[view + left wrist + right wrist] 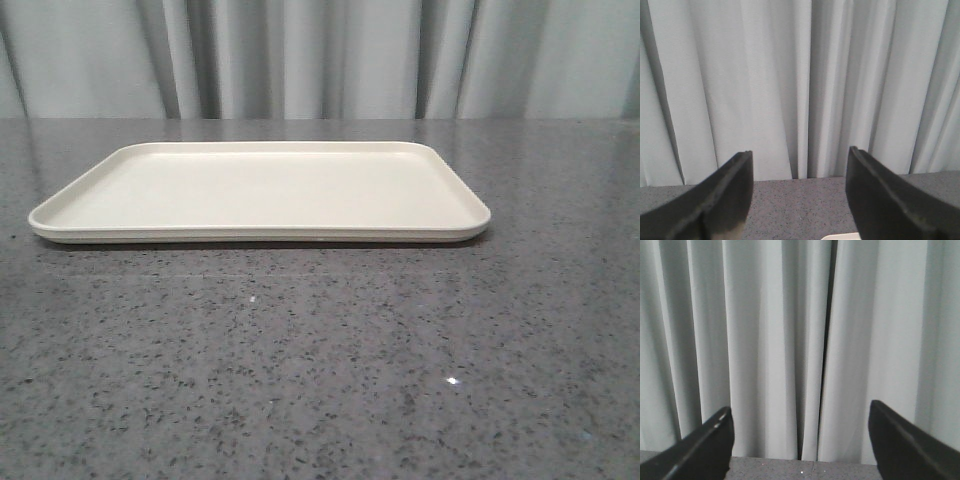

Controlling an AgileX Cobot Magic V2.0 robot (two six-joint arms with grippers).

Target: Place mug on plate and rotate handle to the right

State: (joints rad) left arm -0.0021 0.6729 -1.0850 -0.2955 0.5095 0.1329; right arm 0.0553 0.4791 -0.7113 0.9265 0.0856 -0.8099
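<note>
The plate [260,190] lay flat on the speckled grey table [320,380], its surface bare; the mug was not visible in any view, so its location could not be established. The left gripper [797,200] stood with fingers spread wide and nothing between them, facing the curtain [790,85]. The right gripper [800,445] was likewise spread wide and empty. Judged from the task alone, a mug is probably rigid, breakable and smooth-walled; a grasp across the body, clear of the handle, appears advisable.
</note>
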